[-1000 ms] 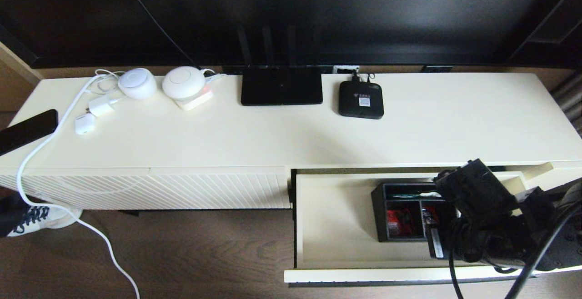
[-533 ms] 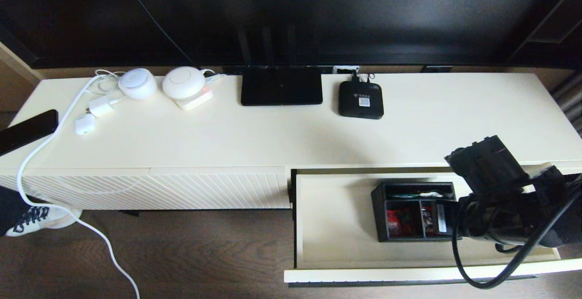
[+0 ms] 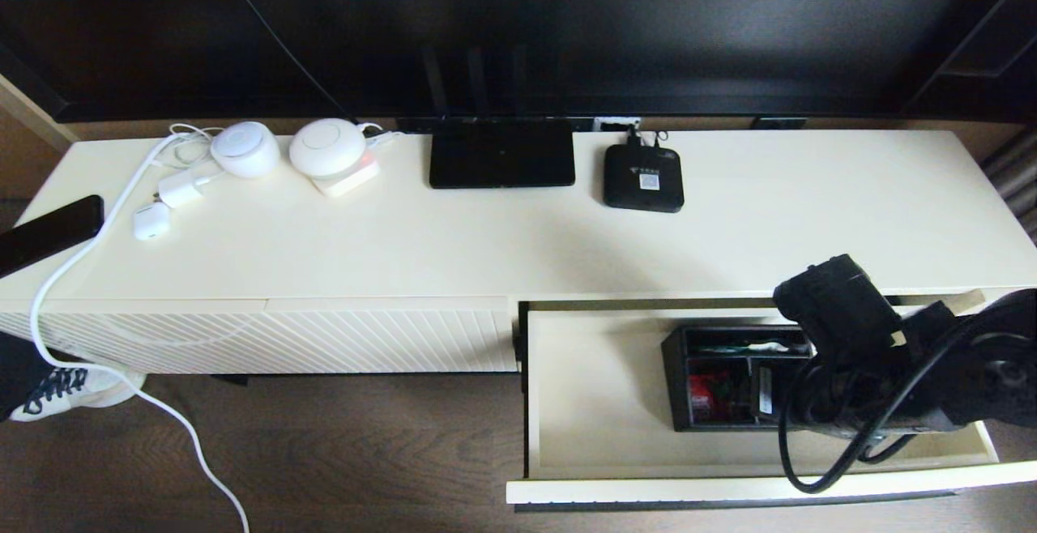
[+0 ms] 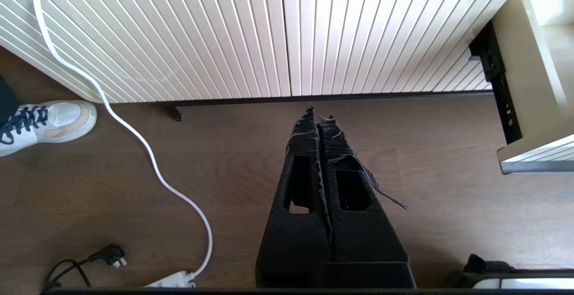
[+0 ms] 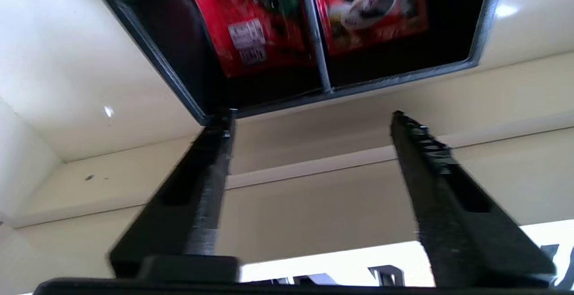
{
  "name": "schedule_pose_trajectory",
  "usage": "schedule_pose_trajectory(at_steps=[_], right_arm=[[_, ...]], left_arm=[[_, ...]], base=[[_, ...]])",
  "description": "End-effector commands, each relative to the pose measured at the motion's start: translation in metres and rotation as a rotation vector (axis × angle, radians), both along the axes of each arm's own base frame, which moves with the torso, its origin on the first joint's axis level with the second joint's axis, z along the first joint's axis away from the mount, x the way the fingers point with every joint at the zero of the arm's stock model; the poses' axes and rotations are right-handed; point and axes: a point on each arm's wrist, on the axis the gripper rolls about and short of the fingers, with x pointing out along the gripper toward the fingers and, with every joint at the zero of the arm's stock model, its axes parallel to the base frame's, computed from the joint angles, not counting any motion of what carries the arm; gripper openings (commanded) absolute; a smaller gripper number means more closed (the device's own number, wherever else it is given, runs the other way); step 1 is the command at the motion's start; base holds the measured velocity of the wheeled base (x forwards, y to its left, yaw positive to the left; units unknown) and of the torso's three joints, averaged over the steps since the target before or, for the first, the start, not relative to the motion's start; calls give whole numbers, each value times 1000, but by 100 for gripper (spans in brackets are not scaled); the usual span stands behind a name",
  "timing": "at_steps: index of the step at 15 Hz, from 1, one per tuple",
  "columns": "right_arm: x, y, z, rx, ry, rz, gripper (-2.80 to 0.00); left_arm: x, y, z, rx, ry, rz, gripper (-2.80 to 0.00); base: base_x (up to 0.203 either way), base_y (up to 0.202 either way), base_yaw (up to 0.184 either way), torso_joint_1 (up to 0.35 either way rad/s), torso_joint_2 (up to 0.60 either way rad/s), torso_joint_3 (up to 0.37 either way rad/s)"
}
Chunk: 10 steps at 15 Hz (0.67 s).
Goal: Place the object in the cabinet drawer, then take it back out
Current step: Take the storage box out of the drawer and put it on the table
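The cream drawer (image 3: pixel 591 387) is pulled out at the right of the cabinet. The black organizer box (image 3: pixel 721 375) rests on the drawer's floor, with red packets in its compartments. My right arm reaches over the box's right end and hides that end in the head view. In the right wrist view my right gripper (image 5: pixel 311 115) is open. One fingertip (image 5: pixel 224 120) sits at a corner of the box (image 5: pixel 278 84); between the fingers only the drawer's cream interior (image 5: pixel 314 196) shows. My left gripper (image 4: pixel 317 113) is shut and empty, hanging low over the wooden floor.
On the cabinet top stand a flat black router (image 3: pixel 501 152), a small black set-top box (image 3: pixel 643 178), two white round devices (image 3: pixel 245 148), chargers and a white cable (image 3: pixel 73 266). A phone (image 3: pixel 49 233) lies at the left edge. The closed ribbed front (image 3: pixel 267 338) is left of the drawer.
My right arm rose and drew back to the right off the box, then came back a little to the left. The box has stayed in place in the drawer.
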Motion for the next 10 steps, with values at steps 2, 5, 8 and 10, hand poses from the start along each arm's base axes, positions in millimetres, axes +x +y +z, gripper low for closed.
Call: schedule_pose_trajectory(at_steps=[2, 5, 8, 10], right_arm=[[9, 0, -15, -16, 47, -16, 0], [19, -5, -21, -29, 39, -19, 0], [25, -8, -27, -54, 27, 7, 0], [27, -7, -29, -64, 28, 18, 0]], left_arm=[[0, 0, 0, 1, 1, 0, -280], [0, 0, 0, 1, 1, 0, -280], [0, 0, 0, 1, 1, 0, -280], [0, 0, 0, 1, 0, 0, -280]], base=[[0, 0, 0, 0, 0, 0], [0, 0, 0, 0, 0, 0], [0, 0, 0, 0, 0, 0], [0, 0, 0, 0, 0, 0]])
